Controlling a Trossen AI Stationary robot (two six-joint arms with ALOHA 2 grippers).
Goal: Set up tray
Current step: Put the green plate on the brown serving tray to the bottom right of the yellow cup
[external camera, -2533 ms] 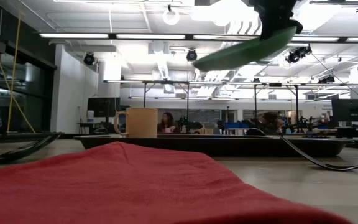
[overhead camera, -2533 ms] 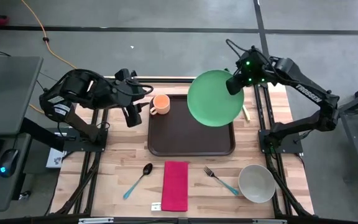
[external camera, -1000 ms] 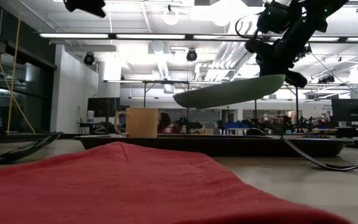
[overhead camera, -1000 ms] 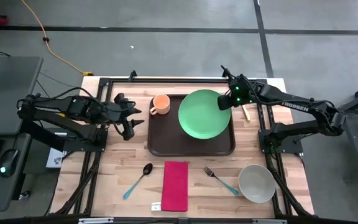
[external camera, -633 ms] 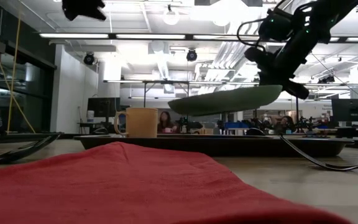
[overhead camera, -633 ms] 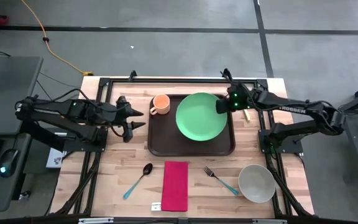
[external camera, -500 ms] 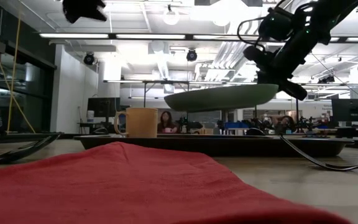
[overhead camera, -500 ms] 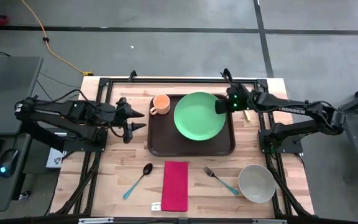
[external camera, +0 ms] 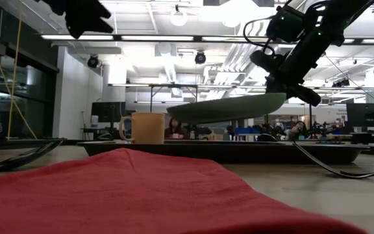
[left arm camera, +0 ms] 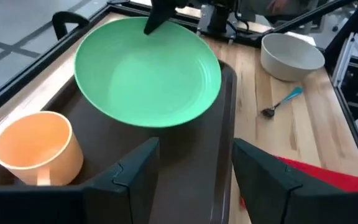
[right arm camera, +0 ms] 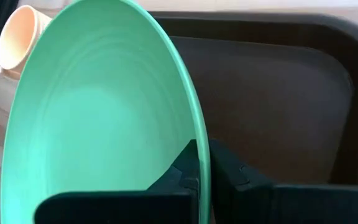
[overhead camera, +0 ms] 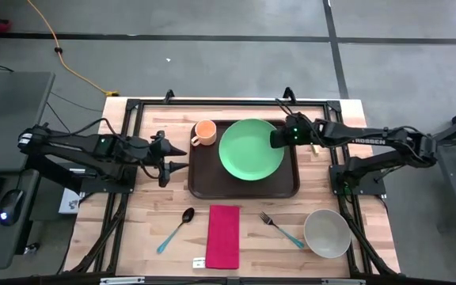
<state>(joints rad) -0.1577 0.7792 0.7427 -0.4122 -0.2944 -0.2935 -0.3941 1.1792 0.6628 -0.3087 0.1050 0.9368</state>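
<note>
Round green plate held over the dark brown tray, clear of its floor.

Left gripper poised just off the left edge of the large dark brown rectangular plastic tray, jaws spread wide and empty. Tray lying at the middle of the far half of the wooden slatted table. Small orange plastic mug upright in the tray's far left corner. Round green plastic plate over the tray's right and middle part, hanging above it in the low view, slightly tilted. Right gripper at the plate's right rim, jaws pressed together, pinching that rim. Nearer the front edge, left to right: dark spoon with a light blue handle, red rectangular cloth napkin, fork with a light blue handle, grey round bowl.
</note>
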